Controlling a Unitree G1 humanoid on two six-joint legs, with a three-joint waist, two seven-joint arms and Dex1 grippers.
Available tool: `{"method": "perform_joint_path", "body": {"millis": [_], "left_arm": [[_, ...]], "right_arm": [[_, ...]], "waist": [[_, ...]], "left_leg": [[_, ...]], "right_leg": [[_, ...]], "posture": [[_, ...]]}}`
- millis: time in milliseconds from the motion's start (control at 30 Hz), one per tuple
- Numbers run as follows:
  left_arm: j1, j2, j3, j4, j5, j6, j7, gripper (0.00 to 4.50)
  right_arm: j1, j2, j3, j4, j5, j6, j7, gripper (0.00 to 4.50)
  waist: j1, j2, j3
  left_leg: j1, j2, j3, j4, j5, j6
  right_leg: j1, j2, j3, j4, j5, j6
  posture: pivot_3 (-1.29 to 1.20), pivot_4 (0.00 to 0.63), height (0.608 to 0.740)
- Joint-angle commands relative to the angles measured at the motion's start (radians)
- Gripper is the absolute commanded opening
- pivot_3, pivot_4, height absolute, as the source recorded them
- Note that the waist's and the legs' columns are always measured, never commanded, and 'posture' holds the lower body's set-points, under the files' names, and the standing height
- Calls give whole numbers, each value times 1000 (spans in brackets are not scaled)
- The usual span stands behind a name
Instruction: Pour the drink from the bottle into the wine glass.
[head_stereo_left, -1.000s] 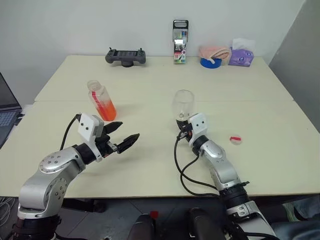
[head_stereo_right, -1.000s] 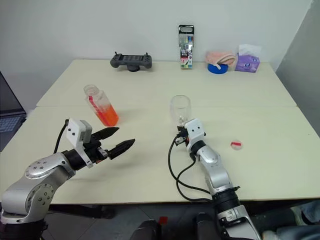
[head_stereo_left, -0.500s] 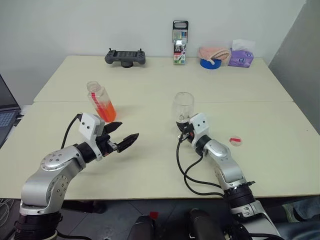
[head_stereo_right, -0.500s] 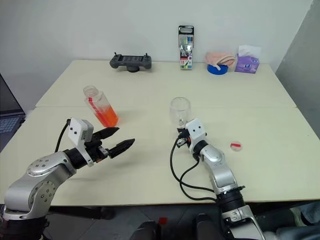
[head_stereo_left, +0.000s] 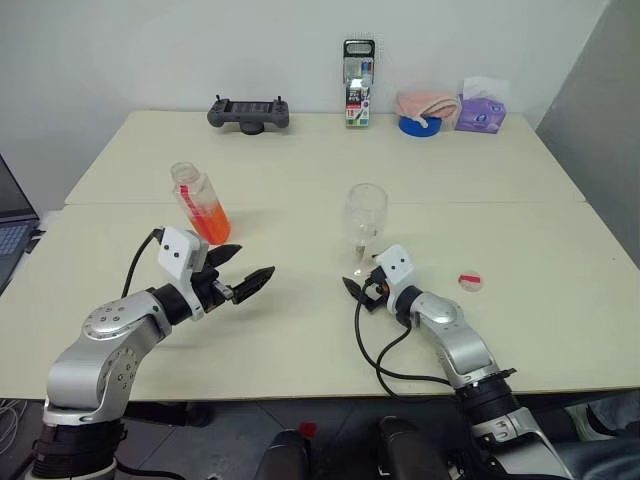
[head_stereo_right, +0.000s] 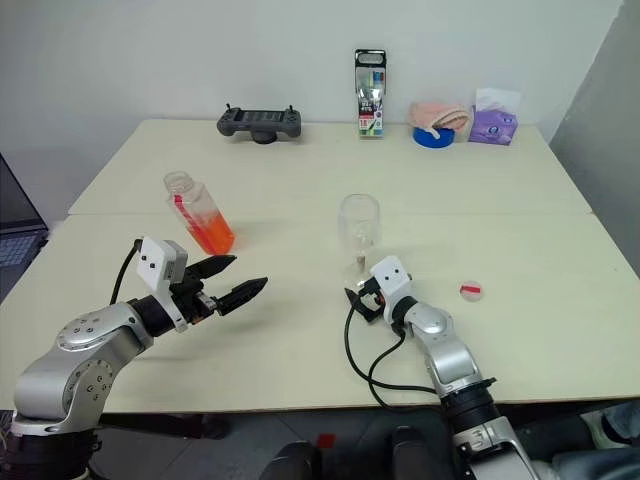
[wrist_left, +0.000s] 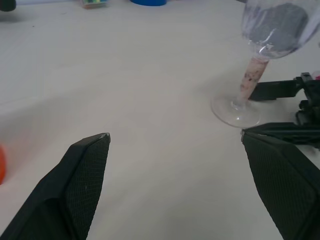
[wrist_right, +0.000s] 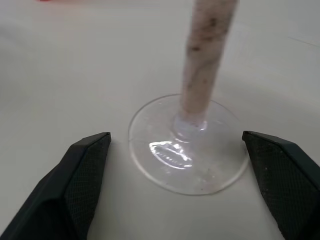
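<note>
1. Eye views: the bottle (head_stereo_left: 203, 206) stands uncapped and upright on the table (head_stereo_left: 300, 170), on the robot's left, its lower half filled with the drink (head_stereo_left: 210, 220). It is judged light, thin-walled and a bit squashy; best taken round the mid body, gently, and kept upright since it is open. A small red cap (head_stereo_left: 470, 281) lies well apart on the right.
2. Eye views: the wine glass (head_stereo_right: 359, 226) stands upright and empty near the table's middle. It is judged fragile, smooth and easily tipped; best held at the stem.
3. Eye views: the left gripper (head_stereo_left: 243, 283) hovers well above the table, just near the bottle, pointed toward the glass, fingers spread wide, nothing held. The right gripper (head_stereo_right: 356, 300) rests low before the glass foot.
4. Left wrist view: the left fingers (wrist_left: 80, 180) are seen wide apart; the glass is seen ahead.
5. Right wrist view: the right fingers (wrist_right: 82, 172) are spread on either side of the glass foot (wrist_right: 187, 150), apart from it, nothing gripped.
</note>
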Motion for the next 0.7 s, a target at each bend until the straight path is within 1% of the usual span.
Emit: {"method": "perform_joint_path", "body": {"millis": [33, 133, 200, 267, 333, 400, 467, 500, 600, 700], "left_arm": [[6, -34, 51, 34, 64, -106, 67, 4500], [31, -67, 75, 82, 132, -207, 123, 4500], [29, -82, 98, 114, 170, -260, 170, 4500], [8, -89, 119, 142, 183, -294, 201, 4500], [-31, -94, 132, 175, 191, -317, 229, 4500], [-71, -98, 134, 210, 212, -339, 262, 4500], [-105, -102, 123, 230, 222, -350, 270, 4500], [-121, -105, 116, 239, 226, -351, 274, 4500], [-158, -116, 100, 263, 234, -352, 282, 4500], [-191, -122, 94, 291, 251, -365, 298, 4500]], "right_arm": [[21, -104, -30, -218, 59, 108, 103, 4447], [50, -257, -112, -398, 146, 239, 202, 4447], [78, -388, -203, -495, 235, 286, 301, 4447], [78, -508, -318, -549, 342, 354, 385, 4447], [16, -587, -437, -553, 476, 436, 447, 4447], [-76, -649, -504, -538, 587, 501, 486, 4447], [-174, -694, -523, -530, 683, 546, 525, 4447], [-215, -707, -519, -520, 707, 560, 530, 4447], [-292, -735, -479, -495, 719, 549, 541, 4447], [-313, -749, -444, -483, 706, 526, 546, 4447]], "waist": [[2, 0, 0], [4, 0, 1], [8, 0, 1], [8, -1, 2], [8, -1, 2], [7, -1, 3], [3, -1, 3], [2, -2, 2], [3, -2, 2], [5, -3, 2]], "left_leg": [[0, 0, 0, 0, 0, 0], [-1, 0, -1, 0, -1, -1], [-1, -1, -1, 0, -1, -1], [-2, -1, -1, 0, -1, -1], [-2, -1, -1, 0, -1, -1], [-1, -1, 0, 1, -1, -1], [0, -1, 0, 2, -1, -1], [0, -1, 0, 1, -1, -1], [0, 0, 0, 0, -1, -1], [-2, -1, 0, 0, -1, -1]], "right_leg": [[0, 0, 0, 0, 0, 0], [-1, -1, 0, -1, -1, 1], [0, -2, 0, -1, -1, 2], [0, -2, -1, -2, -2, 3], [0, -2, -1, -1, -2, 3], [1, -2, -1, 0, -1, 3], [1, -1, -1, 0, 0, 3], [1, -1, -1, 0, 0, 3], [2, 0, -2, -2, -1, 3], [1, -2, -1, -2, -1, 4]], "posture": [[0, 150, 740], [0, 150, 740], [0, 150, 740], [0, 150, 740], [0, 150, 740], [0, 150, 740], [0, 150, 740], [0, 150, 740], [0, 150, 740], [0, 150, 740]]}}
